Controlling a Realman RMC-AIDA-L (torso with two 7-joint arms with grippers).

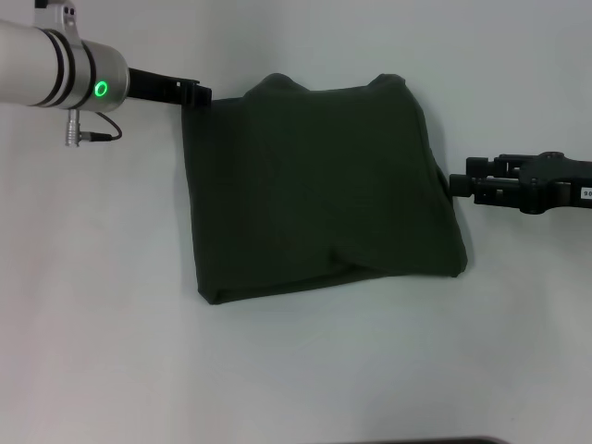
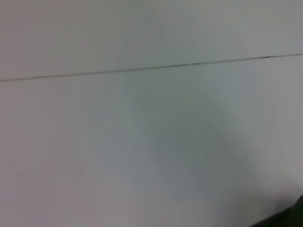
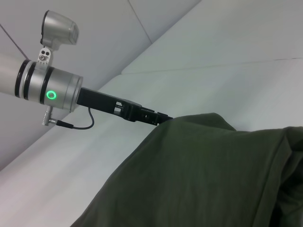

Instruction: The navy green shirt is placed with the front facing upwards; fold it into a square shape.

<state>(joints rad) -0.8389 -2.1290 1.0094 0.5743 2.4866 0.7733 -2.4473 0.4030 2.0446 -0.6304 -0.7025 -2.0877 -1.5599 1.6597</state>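
**Shirt folded to a near-square, both our grippers at its edges**

We see the navy green shirt [image 1: 319, 190] lying flat in the middle of the white table [image 1: 111, 351], folded into a roughly square bundle with its plain side up and two small bumps along its far edge. Our left gripper [image 1: 197, 92] sits at the shirt's far left corner, touching the cloth; from the right wrist view its tip [image 3: 160, 118] meets the fabric's edge [image 3: 199, 170], but we cannot tell whether it is pinching the cloth or merely resting against it. Our right gripper [image 1: 460, 185] is at the shirt's right edge, just beside the fabric; whether it is parted or closed we cannot tell.
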